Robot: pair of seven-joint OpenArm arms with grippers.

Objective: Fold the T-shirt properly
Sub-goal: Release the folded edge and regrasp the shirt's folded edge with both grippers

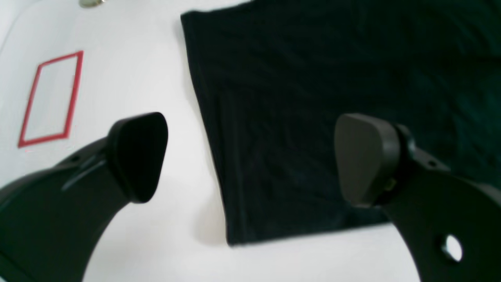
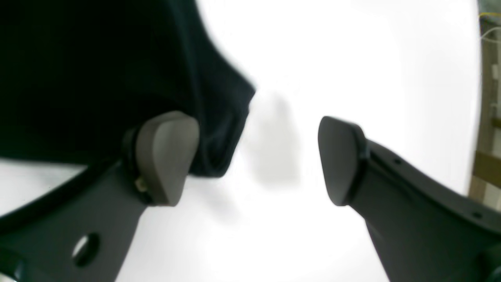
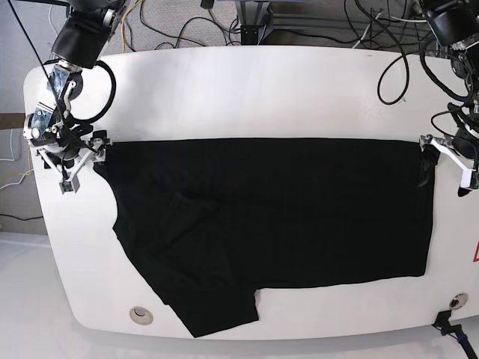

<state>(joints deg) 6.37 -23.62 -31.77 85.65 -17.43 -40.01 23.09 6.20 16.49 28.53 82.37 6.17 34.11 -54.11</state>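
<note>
The black T-shirt (image 3: 284, 217) lies flat across the white table (image 3: 247, 90), with a sleeve flap reaching toward the front edge at the lower left. My left gripper (image 3: 445, 166) hovers open at the shirt's far right corner. In the left wrist view that gripper (image 1: 250, 158) straddles the shirt's edge (image 1: 313, 98), one finger (image 1: 137, 156) over bare table and the other over cloth. At the shirt's far left corner my right gripper (image 3: 75, 157) also stands open. In the right wrist view it (image 2: 254, 156) holds nothing, with the shirt (image 2: 98, 70) beside its left finger (image 2: 168, 156).
A red tape rectangle (image 1: 51, 100) marks the table near the left gripper, and a red mark (image 3: 476, 254) shows at the right edge. Two round grommets (image 3: 141, 315) (image 3: 457, 301) sit near the front edge. Cables (image 3: 314, 22) hang behind the table.
</note>
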